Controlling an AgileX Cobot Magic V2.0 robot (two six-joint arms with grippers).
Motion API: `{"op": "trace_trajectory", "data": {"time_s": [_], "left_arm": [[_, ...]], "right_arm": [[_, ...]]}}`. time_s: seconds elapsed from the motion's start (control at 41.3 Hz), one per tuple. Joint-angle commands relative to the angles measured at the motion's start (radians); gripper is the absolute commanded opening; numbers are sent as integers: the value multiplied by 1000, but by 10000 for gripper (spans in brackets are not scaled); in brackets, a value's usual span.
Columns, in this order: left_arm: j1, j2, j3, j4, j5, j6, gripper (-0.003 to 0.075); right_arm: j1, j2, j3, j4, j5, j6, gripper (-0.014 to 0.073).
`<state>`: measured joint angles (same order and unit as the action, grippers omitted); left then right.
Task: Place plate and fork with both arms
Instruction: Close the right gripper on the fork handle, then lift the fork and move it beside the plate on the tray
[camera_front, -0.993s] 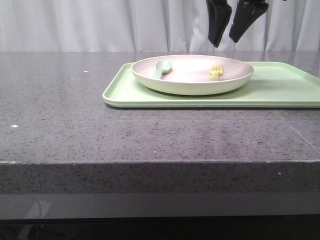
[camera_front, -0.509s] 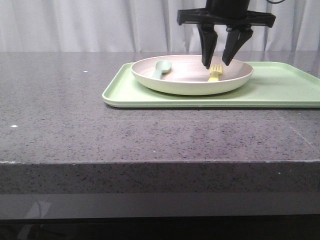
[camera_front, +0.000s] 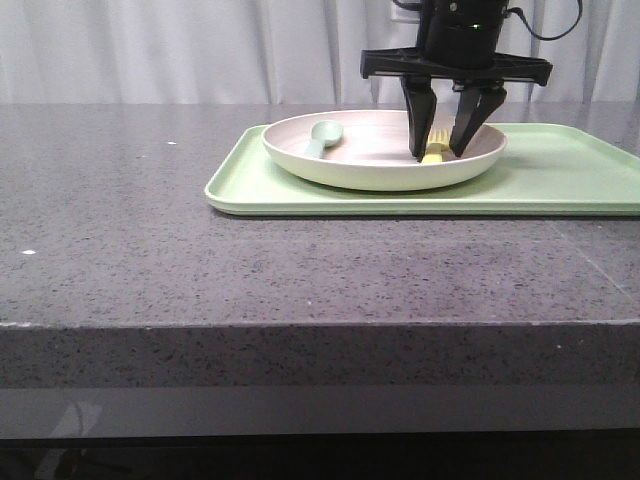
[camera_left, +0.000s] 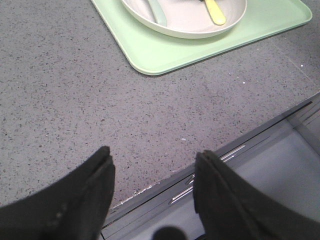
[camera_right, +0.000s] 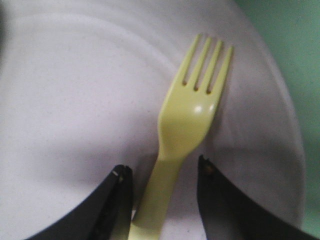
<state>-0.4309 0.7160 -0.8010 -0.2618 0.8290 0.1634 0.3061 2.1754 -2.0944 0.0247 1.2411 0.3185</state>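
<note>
The pale pinkish-cream plate (camera_front: 370, 165) sits on the light green tray (camera_front: 560, 180). The pale yellow fork (camera_front: 433, 155) lies in the plate's right part, and it fills the right wrist view (camera_right: 192, 120). My right gripper (camera_front: 438, 152) is lowered into the plate, open, its two fingers on either side of the fork's handle (camera_right: 155, 195), with gaps on both sides. My left gripper (camera_left: 152, 170) is open and empty over the table's near edge, out of the front view. The plate (camera_left: 190, 22) and fork (camera_left: 216, 12) show far off in the left wrist view.
A grey-green spoon (camera_front: 322, 135) lies in the plate's left part. The tray takes up the right back of the grey speckled table (camera_front: 150, 230). A white curtain hangs behind. Below the table edge a grey frame (camera_left: 260, 170) shows.
My right gripper has come down from above the plate into it, and its open fingers now straddle the fork's handle. The plate, fork and spoon have not moved.
</note>
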Motion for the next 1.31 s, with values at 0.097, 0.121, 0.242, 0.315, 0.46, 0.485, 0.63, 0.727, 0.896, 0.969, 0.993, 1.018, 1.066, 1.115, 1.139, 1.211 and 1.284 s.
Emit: {"op": "trace_trajectory", "data": {"time_s": [0.097,0.121,0.242,0.315,0.46,0.485,0.63,0.727,0.896,0.969,0.993,1.018,1.066,1.115,1.139,1.211,1.284], "left_arm": [[3,-1,-25,-23,-63,6,367],[3,-1,-25,-23,-63,6,367],[3,-1,-25,-23,-63,6,367],[3,-1,-25,-23,-63,6,367],[3,-1,-25,-23,-63,6,367],[3,-1,-25,-23,-63,6,367],[3,-1,-25,-23,-63,6,367],[3,-1,-25,-23,-63,6,367],[3,-1,-25,-23,-63,6,367],[3,-1,-25,-23,-63,6,368],[3,-1,-25,-23,-63,6,367],[3,-1,-25,-23,-63,6,367],[3,-1,-25,-23,-63,6,367],[3,-1,-25,-23,-63,6,367],[3,-1,-25,-23,-63,6,367],[3,-1,-25,-23,-63,6,367],[3,-1,-25,-23,-63,6,367]], "right_arm": [[-6,-42,-34,20,45,1,335],[-6,-42,-34,20,45,1,327],[-6,-42,-34,20,49,0,237],[-6,-42,-34,20,52,0,186],[-6,-42,-34,20,58,0,129],[-5,-42,-34,20,58,0,125],[1,-46,-34,20,64,-11,120],[2,-48,-41,20,76,-16,120],[2,-59,-90,20,102,-24,120],[2,-78,-111,20,102,-39,120],[2,-85,-117,20,102,-46,120],[2,-94,-121,20,102,-51,120],[0,-114,-124,18,102,-62,120],[-7,-131,-124,15,102,-66,120],[-11,-144,-124,16,102,-69,120],[-25,-173,-124,16,102,-77,120],[-43,-203,-123,16,102,-86,120]]}}
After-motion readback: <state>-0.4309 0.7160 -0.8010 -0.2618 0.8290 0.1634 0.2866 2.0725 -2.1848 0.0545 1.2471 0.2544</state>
